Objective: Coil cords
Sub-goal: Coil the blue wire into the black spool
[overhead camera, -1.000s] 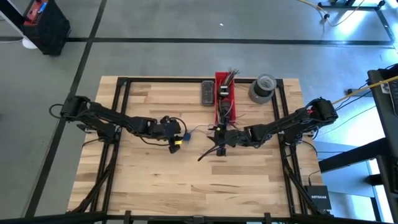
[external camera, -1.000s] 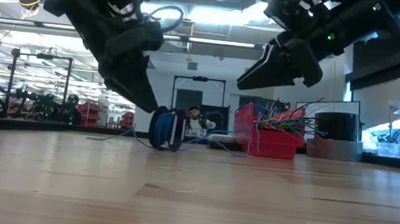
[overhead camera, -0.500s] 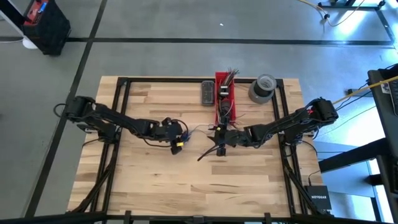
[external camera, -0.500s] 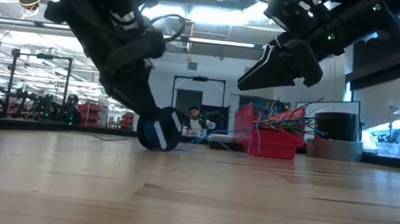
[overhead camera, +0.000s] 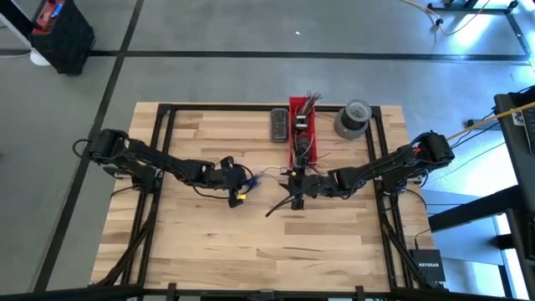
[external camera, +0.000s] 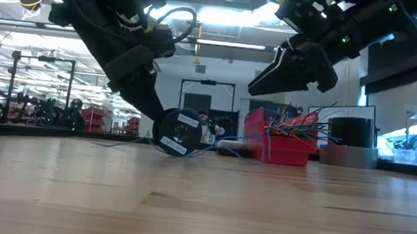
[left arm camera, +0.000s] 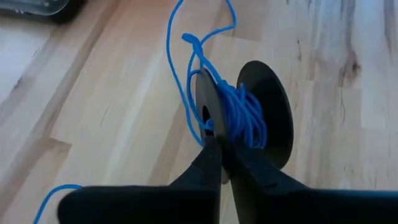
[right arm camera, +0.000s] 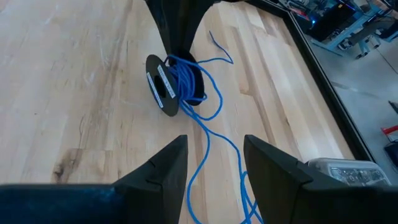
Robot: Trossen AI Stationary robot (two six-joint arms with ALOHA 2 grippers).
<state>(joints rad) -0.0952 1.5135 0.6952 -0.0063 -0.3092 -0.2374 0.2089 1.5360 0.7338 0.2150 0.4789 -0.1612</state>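
Setting: industrial workshop or robotics lab hall. A butcher-block bench (overhead camera: 192, 242) on a black metal frame is seen standing on a grey concrete floor (overhead camera: 209, 75) marked with dark tape lines. Behind it, long rows of ceiling strip lights (external camera: 225, 16), equipment racks (external camera: 35, 106) and a doorway (external camera: 209, 94) are shown.
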